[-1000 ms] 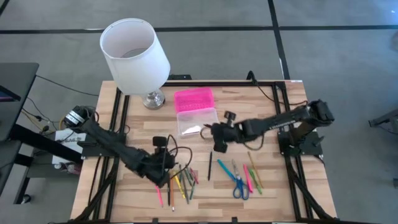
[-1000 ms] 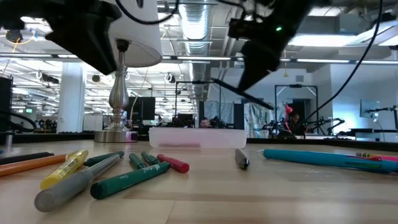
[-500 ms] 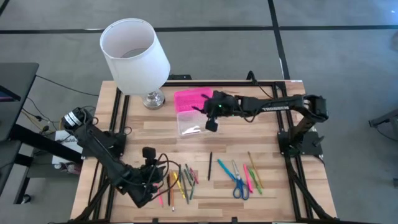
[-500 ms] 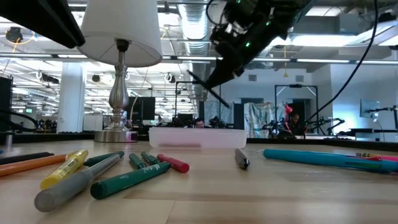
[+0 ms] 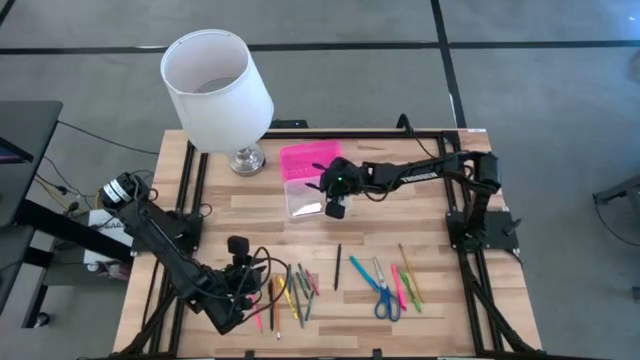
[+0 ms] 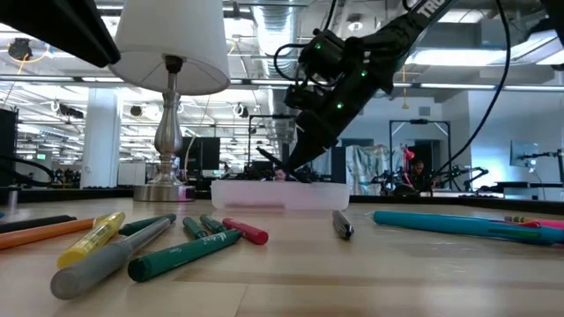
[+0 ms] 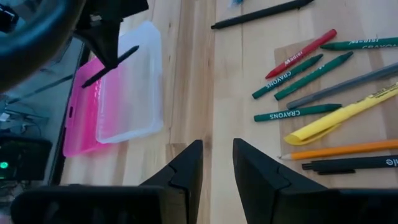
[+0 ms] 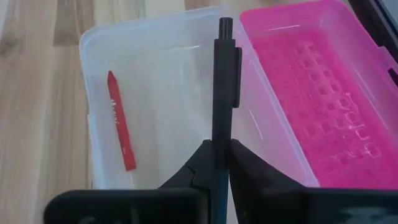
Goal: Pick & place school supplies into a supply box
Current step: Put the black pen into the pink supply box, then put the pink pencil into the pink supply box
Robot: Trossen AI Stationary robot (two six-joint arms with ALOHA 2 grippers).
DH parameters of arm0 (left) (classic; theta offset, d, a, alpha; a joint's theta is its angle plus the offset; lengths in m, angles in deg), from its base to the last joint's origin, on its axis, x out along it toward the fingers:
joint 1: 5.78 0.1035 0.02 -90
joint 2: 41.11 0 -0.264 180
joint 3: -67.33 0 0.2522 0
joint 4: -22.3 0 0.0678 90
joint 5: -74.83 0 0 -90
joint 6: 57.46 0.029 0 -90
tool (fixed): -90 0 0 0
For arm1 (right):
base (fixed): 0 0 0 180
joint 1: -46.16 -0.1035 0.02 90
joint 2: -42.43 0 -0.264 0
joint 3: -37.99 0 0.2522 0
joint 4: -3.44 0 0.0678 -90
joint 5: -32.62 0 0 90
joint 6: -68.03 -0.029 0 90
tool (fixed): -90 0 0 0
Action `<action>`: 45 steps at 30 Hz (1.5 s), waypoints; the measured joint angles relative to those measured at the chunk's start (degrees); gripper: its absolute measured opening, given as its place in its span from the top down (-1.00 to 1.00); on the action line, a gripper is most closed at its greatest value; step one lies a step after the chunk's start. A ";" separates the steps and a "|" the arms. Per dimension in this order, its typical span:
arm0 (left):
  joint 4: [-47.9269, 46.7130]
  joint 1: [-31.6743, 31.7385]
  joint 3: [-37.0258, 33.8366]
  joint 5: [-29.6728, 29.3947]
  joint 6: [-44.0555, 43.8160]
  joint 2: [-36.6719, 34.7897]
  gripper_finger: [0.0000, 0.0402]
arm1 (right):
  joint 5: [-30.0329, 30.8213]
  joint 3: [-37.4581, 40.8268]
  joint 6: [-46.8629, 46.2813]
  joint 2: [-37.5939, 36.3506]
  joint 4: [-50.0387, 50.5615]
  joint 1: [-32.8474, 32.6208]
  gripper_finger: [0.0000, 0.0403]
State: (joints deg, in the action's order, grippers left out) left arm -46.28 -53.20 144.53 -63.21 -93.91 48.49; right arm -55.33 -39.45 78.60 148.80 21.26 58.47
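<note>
A black pen [image 8: 222, 93] is clamped between the closed fingers of the right gripper [image 8: 216, 163], which is held just above the clear base of the supply box [image 8: 161, 74]. A red crayon [image 8: 119, 127] lies inside that base. The left gripper [image 7: 216, 163], slightly parted and empty, is held near the box's front, above loose crayons [image 7: 297, 81].
</note>
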 joint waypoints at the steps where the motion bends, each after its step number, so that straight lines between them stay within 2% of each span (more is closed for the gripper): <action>1: 0.01 0.00 0.00 0.17 -0.04 0.00 0.59 | 0.00 0.00 0.00 -0.08 -0.18 0.11 0.86; 12: 0.01 -0.02 0.00 1.72 -0.19 0.00 0.59 | 0.85 0.00 -1.55 -0.13 -0.29 0.16 0.41; 15: 0.01 -0.02 0.00 5.02 -0.32 0.00 0.59 | 0.85 0.00 -1.49 -0.82 0.36 -0.46 0.28; 19: 0.18 0.33 -0.15 13.05 -0.45 0.59 0.59 | 0.85 -0.10 0.20 -3.84 1.54 -3.06 0.18; 24: 5.87 0.49 -4.13 23.35 -0.85 0.52 0.59 | 0.83 0.02 1.69 -8.59 6.27 -7.51 0.18; 27: 10.13 0.48 -7.00 27.09 -0.75 0.50 0.59 | 0.83 0.09 2.01 -11.60 10.47 -10.48 0.21; 31: 15.26 0.48 -10.18 30.70 3.74 0.50 0.59 | 0.81 0.09 2.98 -15.00 14.18 -14.76 0.25; 45: 23.05 1.77 -14.88 31.61 14.50 0.50 0.59 | 0.79 0.09 1.22 -21.39 20.76 -26.71 0.36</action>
State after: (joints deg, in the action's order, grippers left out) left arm -23.23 -51.43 129.65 -31.61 -79.41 48.99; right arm -54.55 -39.36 79.82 127.41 42.03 31.77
